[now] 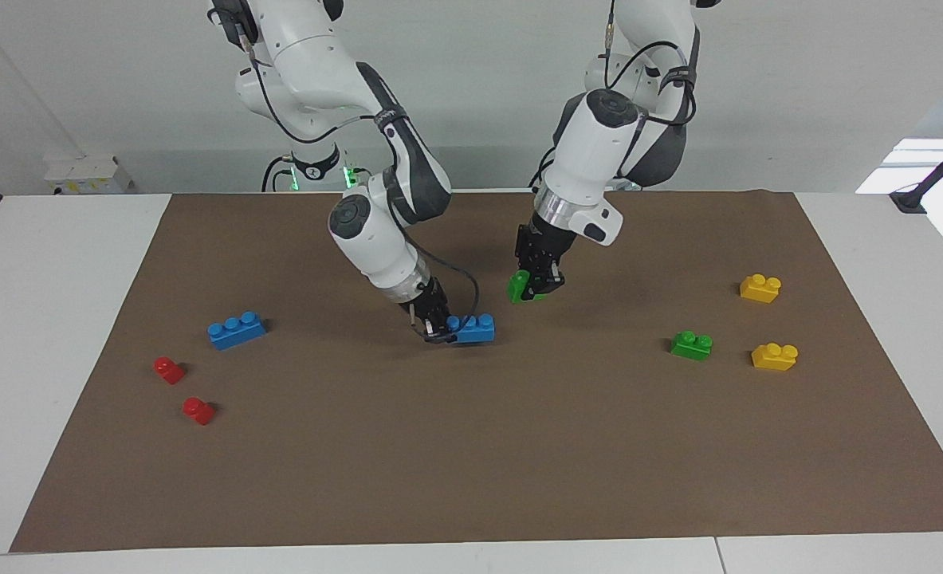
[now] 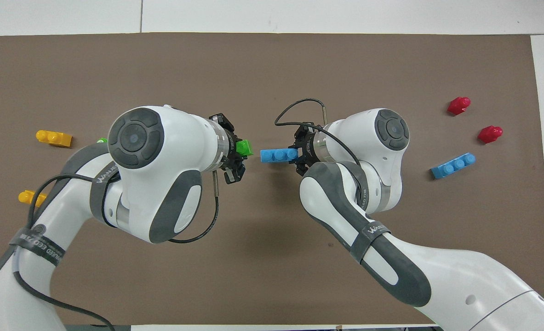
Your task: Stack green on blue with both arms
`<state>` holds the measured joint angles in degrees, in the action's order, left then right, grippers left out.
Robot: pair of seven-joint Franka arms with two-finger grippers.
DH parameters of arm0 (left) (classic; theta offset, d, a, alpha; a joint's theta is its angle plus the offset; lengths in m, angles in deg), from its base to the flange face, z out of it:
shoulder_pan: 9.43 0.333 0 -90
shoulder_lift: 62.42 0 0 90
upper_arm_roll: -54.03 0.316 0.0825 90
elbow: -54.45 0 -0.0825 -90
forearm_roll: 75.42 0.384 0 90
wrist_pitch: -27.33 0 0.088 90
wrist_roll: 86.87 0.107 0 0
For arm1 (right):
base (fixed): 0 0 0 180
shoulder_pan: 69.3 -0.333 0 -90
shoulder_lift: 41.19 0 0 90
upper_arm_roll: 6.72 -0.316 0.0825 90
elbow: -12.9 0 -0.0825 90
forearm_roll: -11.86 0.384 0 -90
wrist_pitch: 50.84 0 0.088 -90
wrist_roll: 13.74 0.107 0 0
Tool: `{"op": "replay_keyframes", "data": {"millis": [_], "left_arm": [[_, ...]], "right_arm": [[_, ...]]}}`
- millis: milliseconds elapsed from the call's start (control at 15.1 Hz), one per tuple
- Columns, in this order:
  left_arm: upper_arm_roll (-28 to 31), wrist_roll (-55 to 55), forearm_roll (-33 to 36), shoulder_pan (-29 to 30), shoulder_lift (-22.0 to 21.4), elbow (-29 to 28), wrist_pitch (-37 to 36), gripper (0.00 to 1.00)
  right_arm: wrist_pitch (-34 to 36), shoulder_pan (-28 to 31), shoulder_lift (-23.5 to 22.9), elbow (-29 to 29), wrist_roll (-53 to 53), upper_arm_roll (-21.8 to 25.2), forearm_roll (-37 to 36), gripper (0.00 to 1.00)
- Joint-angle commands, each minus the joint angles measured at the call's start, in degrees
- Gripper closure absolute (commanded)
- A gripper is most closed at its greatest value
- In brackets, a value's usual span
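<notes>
My right gripper (image 1: pixel 438 328) is shut on one end of a blue three-stud brick (image 1: pixel 475 328) and holds it low at the mat's middle; I cannot tell whether the brick touches the mat. It also shows in the overhead view (image 2: pixel 277 155). My left gripper (image 1: pixel 536 287) is shut on a green two-stud brick (image 1: pixel 518 287), raised above the mat beside the blue brick, a small gap apart. The overhead view shows the green brick (image 2: pixel 244 148) at the left gripper (image 2: pixel 236 158). A second blue brick (image 1: pixel 236 329) lies toward the right arm's end. A second green brick (image 1: pixel 693 344) lies toward the left arm's end.
Two yellow bricks (image 1: pixel 760 287) (image 1: pixel 774 355) lie near the second green brick. Two red one-stud bricks (image 1: pixel 169 369) (image 1: pixel 198 410) lie near the second blue brick. All rest on a brown mat (image 1: pixel 471 462) on a white table.
</notes>
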<state>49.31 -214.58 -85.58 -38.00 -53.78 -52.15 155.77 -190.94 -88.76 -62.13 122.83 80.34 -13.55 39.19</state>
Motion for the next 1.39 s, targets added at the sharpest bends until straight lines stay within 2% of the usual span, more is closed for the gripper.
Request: {"op": "replay_keyframes", "data": {"millis": [0,133,531,664,1328], "left_arm": [[0.7,-6.5,3.9,-2.0,4.8,4.7,1.4,1.00],[0.6,-7.5,4.7,-2.4,5.2,4.7,2.5,1.00],[0.7,-7.6,7.2,-6.8,13.3,6.8,4.4,1.00],[0.7,-7.5,7.3,-6.9,15.7,10.9,3.9,1.00],[0.5,-5.9,10.5,-7.6,17.3,9.4,5.1,1.00]], "right_arm": [[-3.0,-0.4,-0.2,1.6,1.3,0.3,1.3,1.00],[-5.2,-0.4,-0.3,3.1,1.0,0.3,1.3,1.00],[-6.5,-0.6,-0.3,3.9,0.9,0.2,1.3,1.00],[-6.6,-0.6,-0.2,4.3,0.2,0.2,1.2,1.00],[-7.0,-0.5,-0.1,4.9,-1.3,0.2,1.3,1.00]]}}
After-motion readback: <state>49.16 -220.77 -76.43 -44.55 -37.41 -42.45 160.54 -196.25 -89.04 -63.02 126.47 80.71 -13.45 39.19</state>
